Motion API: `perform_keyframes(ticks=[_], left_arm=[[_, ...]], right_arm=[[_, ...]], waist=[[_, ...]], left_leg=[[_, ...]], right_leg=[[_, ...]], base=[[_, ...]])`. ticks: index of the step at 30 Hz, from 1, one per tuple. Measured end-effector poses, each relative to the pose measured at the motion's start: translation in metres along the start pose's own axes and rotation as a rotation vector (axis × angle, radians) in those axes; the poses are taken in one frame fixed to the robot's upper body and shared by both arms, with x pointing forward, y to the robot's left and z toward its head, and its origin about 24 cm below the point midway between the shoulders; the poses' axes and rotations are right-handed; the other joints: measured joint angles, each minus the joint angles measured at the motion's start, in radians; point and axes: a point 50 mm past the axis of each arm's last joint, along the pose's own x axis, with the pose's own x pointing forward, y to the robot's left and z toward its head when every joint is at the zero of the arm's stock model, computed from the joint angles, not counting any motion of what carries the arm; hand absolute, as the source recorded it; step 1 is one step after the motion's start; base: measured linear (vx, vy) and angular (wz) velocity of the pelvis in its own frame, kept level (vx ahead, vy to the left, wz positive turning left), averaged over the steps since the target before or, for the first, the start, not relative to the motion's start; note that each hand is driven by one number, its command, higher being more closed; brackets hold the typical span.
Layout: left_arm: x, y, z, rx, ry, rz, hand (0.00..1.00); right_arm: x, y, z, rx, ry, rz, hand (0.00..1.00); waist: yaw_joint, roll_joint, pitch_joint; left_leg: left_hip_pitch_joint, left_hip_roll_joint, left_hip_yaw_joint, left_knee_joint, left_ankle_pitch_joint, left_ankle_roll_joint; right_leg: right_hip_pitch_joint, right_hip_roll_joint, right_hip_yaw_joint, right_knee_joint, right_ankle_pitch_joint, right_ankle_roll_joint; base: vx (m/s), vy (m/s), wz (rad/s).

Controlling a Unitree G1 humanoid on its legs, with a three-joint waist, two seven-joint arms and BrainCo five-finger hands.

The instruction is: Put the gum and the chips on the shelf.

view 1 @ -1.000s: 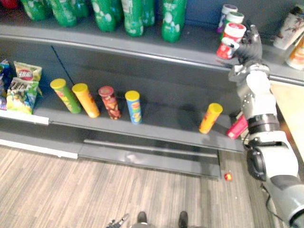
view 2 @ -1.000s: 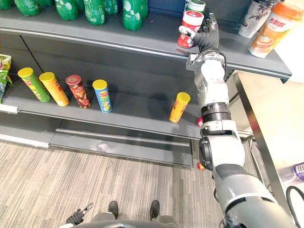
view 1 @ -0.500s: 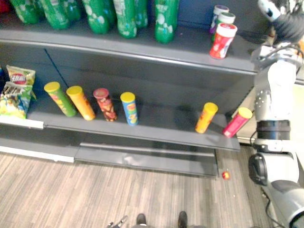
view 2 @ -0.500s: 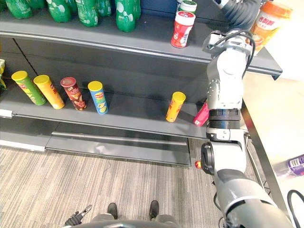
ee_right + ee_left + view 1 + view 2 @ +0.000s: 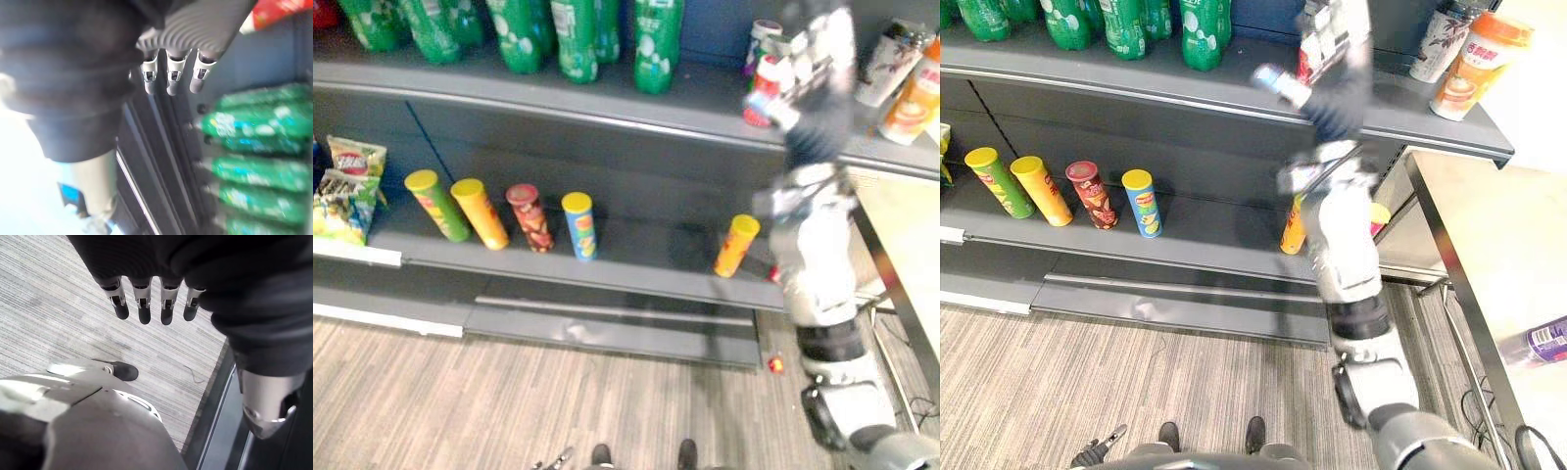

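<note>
Left eye view: we see the red, white-capped gum bottle (image 5: 761, 90) on the upper shelf (image 5: 558, 98), with the right hand (image 5: 819, 59) raised just beside it. Right eye view: the pink, yellow-lidded chips can (image 5: 1378, 217) leans on the lower shelf (image 5: 1205, 245). Left wrist view: the left hand (image 5: 144, 308) hangs over the floor (image 5: 49, 318), fingers straight and empty. Right wrist view: the right hand's fingers are straight, holding nothing.

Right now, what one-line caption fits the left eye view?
Right hand raised, open and empty, beside the red gum canister on the upper shelf; chip tubes line the lower shelf.
</note>
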Motion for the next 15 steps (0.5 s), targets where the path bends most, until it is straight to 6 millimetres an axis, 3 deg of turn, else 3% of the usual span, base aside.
perform_keyframes(ticks=[3, 10, 13, 15], left_arm=[[0.000, 0.000, -0.001, 0.002, 0.002, 0.001, 0.00], [0.000, 0.004, -0.003, 0.012, 0.008, 0.011, 0.00], [-0.001, 0.005, -0.005, 0.015, 0.015, 0.013, 0.00], [-0.001, 0.005, -0.006, 0.017, 0.020, 0.013, 0.00]], right_arm=[[-0.022, 0.025, -0.021, 0.102, 0.108, 0.120, 0.00], [-0.061, 0.045, -0.047, 0.213, 0.273, 0.224, 0.00], [-0.089, 0.056, -0.067, 0.259, 0.416, 0.274, 0.00], [-0.118, 0.060, -0.086, 0.289, 0.557, 0.270, 0.00]], waist=[[0.000, -0.006, -0.004], [-0.005, -0.017, -0.015], [-0.019, -0.018, -0.016], [-0.023, -0.015, -0.014]], left_leg=[[0.000, 0.000, 0.001, 0.000, -0.004, -0.005], [-0.012, -0.002, -0.003, 0.000, -0.005, -0.007], [-0.011, -0.002, -0.004, 0.000, -0.005, -0.006], [-0.011, -0.004, -0.002, 0.000, -0.004, -0.006]], right_leg=[[-0.001, 0.000, 0.001, 0.000, 0.000, 0.000], [-0.021, -0.001, 0.004, 0.013, -0.001, -0.001], [-0.020, -0.002, 0.004, 0.015, -0.001, -0.001], [-0.020, -0.002, 0.004, 0.015, -0.005, 0.003]], base=[[0.00, 0.000, 0.00], [0.00, 0.000, 0.00], [0.00, 0.000, 0.00], [0.00, 0.000, 0.00]])
